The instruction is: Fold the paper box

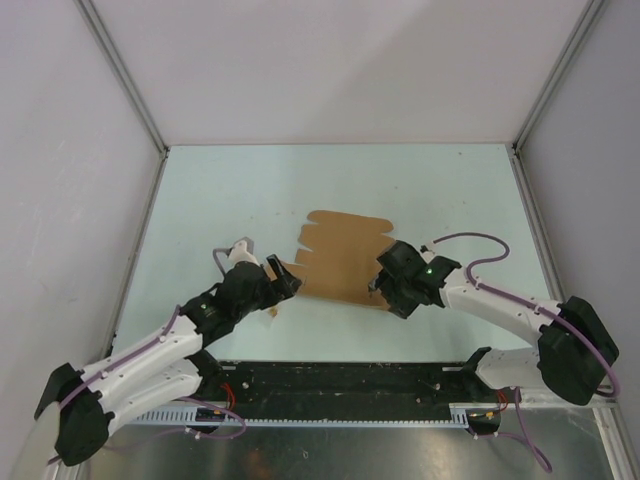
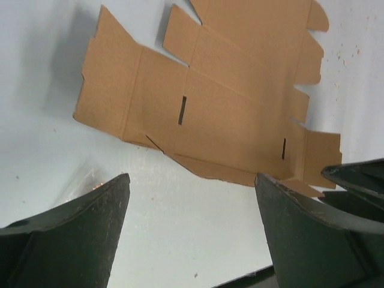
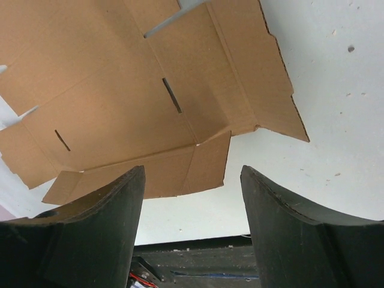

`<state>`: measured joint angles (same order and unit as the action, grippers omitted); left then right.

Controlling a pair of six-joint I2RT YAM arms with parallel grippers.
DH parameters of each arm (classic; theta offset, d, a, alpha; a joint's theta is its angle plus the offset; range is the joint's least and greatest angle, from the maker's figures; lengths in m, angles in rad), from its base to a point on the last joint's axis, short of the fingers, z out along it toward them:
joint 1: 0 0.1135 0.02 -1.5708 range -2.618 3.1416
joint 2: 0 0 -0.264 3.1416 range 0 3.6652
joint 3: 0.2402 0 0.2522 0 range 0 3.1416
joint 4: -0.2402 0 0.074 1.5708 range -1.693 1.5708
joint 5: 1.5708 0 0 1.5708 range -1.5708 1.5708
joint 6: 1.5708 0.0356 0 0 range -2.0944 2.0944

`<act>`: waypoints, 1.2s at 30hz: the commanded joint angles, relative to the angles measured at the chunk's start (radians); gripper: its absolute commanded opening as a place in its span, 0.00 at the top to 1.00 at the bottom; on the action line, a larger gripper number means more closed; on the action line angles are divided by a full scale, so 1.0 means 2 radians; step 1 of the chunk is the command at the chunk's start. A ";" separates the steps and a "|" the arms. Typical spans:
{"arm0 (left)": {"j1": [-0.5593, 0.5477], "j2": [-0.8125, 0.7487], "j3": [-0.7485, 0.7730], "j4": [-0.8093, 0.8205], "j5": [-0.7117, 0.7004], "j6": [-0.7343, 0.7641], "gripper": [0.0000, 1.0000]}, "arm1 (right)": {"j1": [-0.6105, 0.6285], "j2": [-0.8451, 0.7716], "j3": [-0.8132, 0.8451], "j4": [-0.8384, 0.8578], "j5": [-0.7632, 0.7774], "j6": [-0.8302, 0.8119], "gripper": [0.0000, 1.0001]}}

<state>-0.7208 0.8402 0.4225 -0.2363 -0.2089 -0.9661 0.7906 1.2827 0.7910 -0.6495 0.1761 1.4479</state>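
I hold my left gripper [image 1: 288,281] at the sheet's eight o'clock corner and my right gripper [image 1: 385,285] at its four o'clock corner. Both stand with jaws spread wide and empty, placed, I judge, so each can catch a near flap. The paper box [image 1: 345,255] lies mid-table [image 1: 200,200], just beyond my fingers: flat brown die-cut cardboard, unfolded, creased, with two narrow slots and scalloped tabs.

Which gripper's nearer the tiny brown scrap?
Left. The left gripper hangs beside the scrap at the paper box's left edge; the right gripper is across the box, at its right edge.
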 commanded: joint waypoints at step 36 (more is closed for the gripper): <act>-0.071 0.264 0.170 0.116 0.047 0.195 0.51 | -0.152 -0.035 -0.047 0.084 -0.029 -0.336 0.40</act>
<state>-0.8577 1.3739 0.7700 -0.0460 -0.1234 -0.5987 0.4938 1.1793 0.7002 -0.5594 0.1459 0.8379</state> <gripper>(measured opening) 0.486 0.598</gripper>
